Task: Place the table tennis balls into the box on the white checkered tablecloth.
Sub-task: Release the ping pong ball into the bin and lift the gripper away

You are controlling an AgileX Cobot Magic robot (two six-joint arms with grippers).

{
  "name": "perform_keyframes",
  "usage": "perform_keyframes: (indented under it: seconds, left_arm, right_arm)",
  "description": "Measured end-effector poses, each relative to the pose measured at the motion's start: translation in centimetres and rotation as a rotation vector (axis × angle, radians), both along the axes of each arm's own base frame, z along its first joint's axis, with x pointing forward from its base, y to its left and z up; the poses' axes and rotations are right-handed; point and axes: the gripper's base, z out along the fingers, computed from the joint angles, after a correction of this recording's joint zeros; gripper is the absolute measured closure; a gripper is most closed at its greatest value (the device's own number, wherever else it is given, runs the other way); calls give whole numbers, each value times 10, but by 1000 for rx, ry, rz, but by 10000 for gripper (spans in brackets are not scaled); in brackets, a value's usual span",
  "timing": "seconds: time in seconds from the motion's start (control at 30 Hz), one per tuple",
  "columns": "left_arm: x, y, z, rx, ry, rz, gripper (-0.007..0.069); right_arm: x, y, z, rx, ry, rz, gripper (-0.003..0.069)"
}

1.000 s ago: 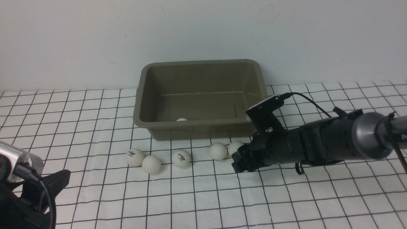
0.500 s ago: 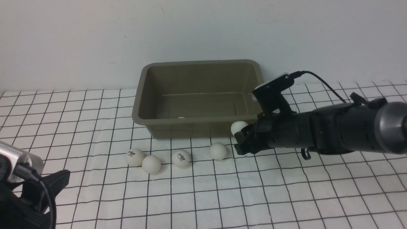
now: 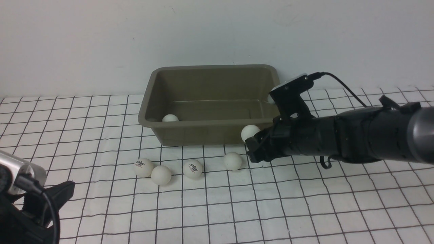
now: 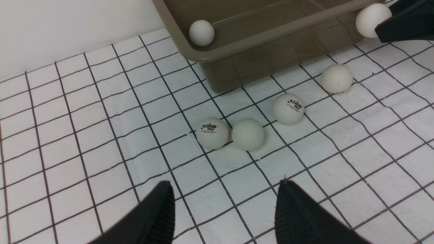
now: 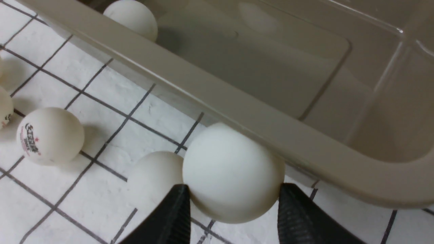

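The olive-brown box (image 3: 203,124) stands at the back of the white checkered tablecloth (image 3: 305,203), with one table tennis ball (image 3: 170,118) in its near left corner. My right gripper (image 3: 251,143) is shut on another ball (image 5: 233,171), held above the cloth and right against the rim (image 5: 237,112) at the box's near right corner. Several balls lie on the cloth in front of the box (image 3: 143,167) (image 3: 161,175) (image 3: 193,168) (image 3: 233,161). My left gripper (image 4: 225,184) is open and empty, well above the cloth at the near left.
A plain white wall runs right behind the box. My right arm (image 3: 356,139) stretches across the right half of the cloth. The left arm's body (image 3: 30,210) fills the near left corner.
My right gripper has lifted one ball off the cloth and carried it up to the box's near right corner. The box has shifted slightly left, and the ball inside rolled to its left corner.
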Motion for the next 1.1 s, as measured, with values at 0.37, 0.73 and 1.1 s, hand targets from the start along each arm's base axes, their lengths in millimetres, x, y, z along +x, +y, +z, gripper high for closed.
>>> perform_keyframes:
  seconds: [0.37,0.73,1.1]
  left_arm:
    - [0,0,0,0,0,0,260]
    - [0,0,0,0,0,0,260]
    - [0,0,0,0,0,0,260]
  right_arm:
    - [-23,-11,-29,-45,102,5,354]
    - [-46,-16,-42,-46,164,68,354]
    - [-58,-16,11,49,30,129,354]
